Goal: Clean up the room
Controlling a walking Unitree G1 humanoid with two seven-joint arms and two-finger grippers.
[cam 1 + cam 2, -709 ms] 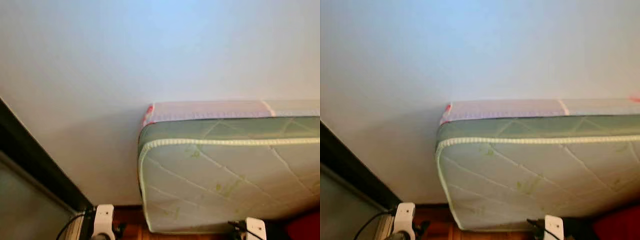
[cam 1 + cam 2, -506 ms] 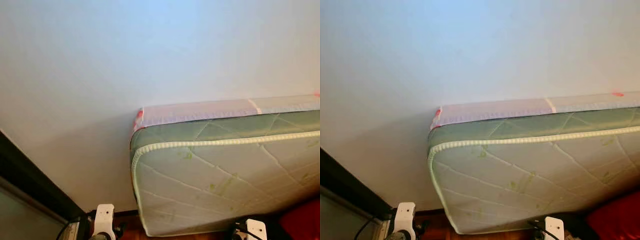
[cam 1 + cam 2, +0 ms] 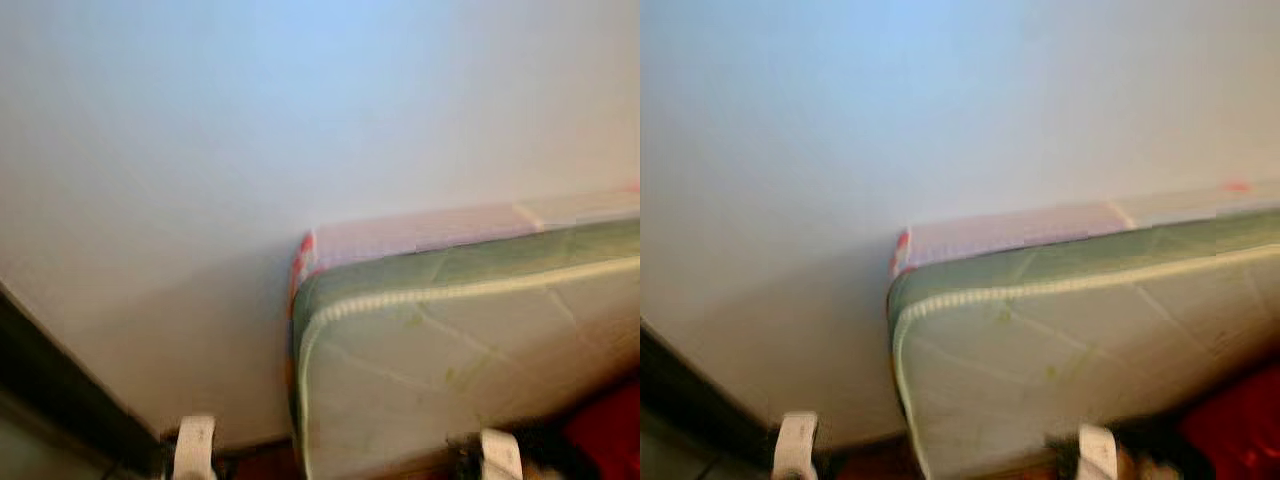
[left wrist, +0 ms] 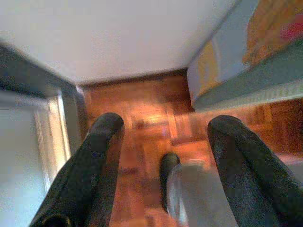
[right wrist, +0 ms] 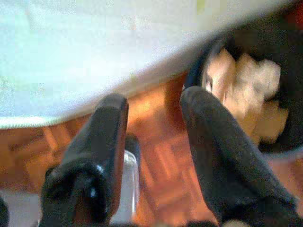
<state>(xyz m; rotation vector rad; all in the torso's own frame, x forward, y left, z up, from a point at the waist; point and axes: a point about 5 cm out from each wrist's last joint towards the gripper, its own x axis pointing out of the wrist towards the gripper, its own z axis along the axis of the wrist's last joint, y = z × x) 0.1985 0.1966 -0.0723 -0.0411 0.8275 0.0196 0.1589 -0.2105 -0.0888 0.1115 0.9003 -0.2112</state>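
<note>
A green-and-white quilted mattress stands on its edge against the pale wall; the eye views are blurred. My left gripper hangs open above the parquet floor, nothing between its fingers, with the mattress's corner off to one side. My right gripper is open too, over the floor beside the mattress. Just past its fingers stands a black bin holding crumpled pale paper.
A dark door or window frame runs along the left, seen also as a grey frame in the left wrist view. Something red lies low on the right under the mattress. My two arms' white ends show at the bottom edge.
The whole picture has shifted a little and gone blurred, so the camera has moved. The mattress and the wall keep their places relative to each other; both arms have moved a little.
</note>
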